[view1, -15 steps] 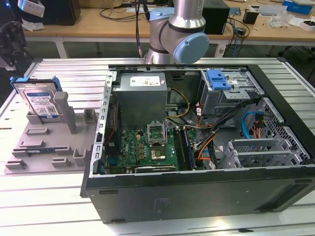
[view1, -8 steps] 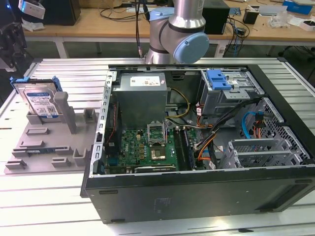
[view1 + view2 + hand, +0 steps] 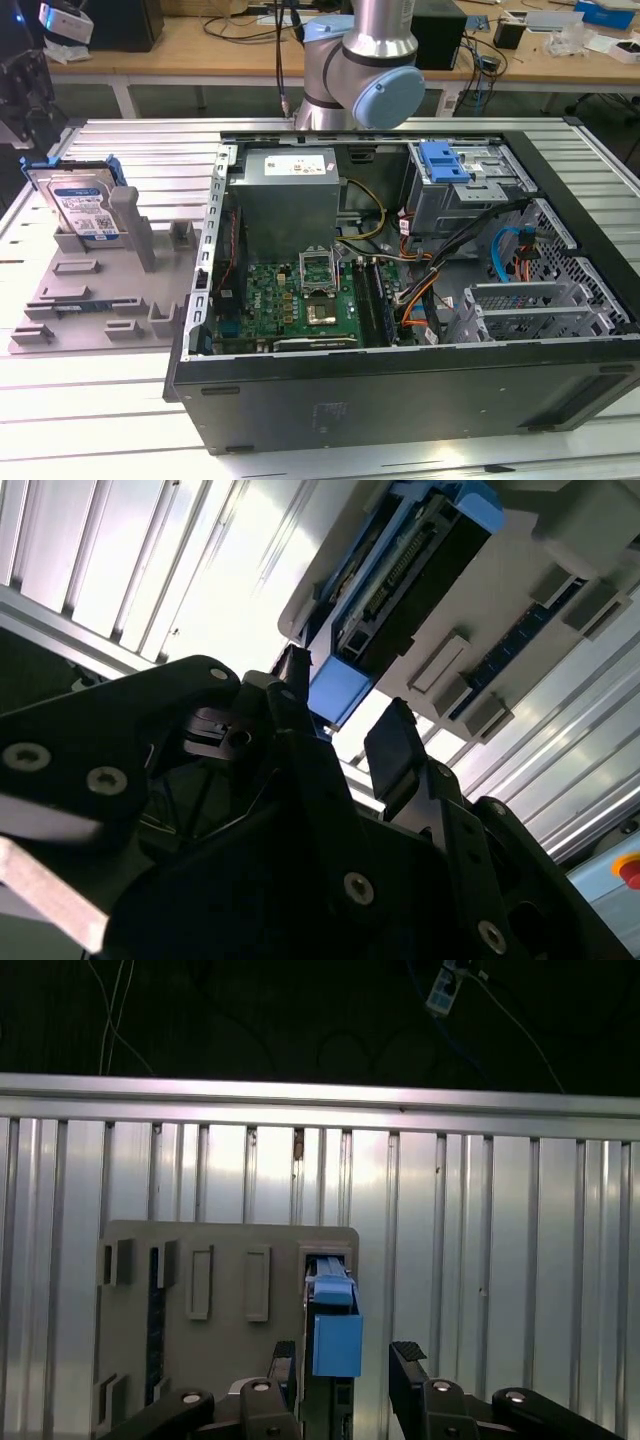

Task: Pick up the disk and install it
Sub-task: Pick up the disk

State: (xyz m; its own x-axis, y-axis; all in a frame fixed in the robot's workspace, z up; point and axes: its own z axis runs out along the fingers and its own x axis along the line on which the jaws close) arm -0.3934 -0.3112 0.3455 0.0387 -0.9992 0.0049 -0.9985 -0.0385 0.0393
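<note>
The disk [image 3: 85, 205] stands on edge in a slot of the grey holder plate [image 3: 90, 290] at the exterior view's left, its silver face and white-and-blue label showing, with blue carrier frame around it. In the first wrist view I look down on the disk's blue frame end [image 3: 335, 1335], which lies between the two black fingers [image 3: 285, 1365] of my gripper [image 3: 345, 1365]. The gripper is open and hangs above the disk without touching it. In the second wrist view the gripper [image 3: 340, 720] is just short of the disk [image 3: 410, 575].
An open computer case [image 3: 400, 390] fills the exterior view's middle and right. Inside it are a grey drive cage [image 3: 450, 200] with a blue latch [image 3: 445, 160], a power-supply box [image 3: 285, 190], a green board and cables. The holder plate [image 3: 220, 1260] lies on a ribbed metal table [image 3: 500, 1260].
</note>
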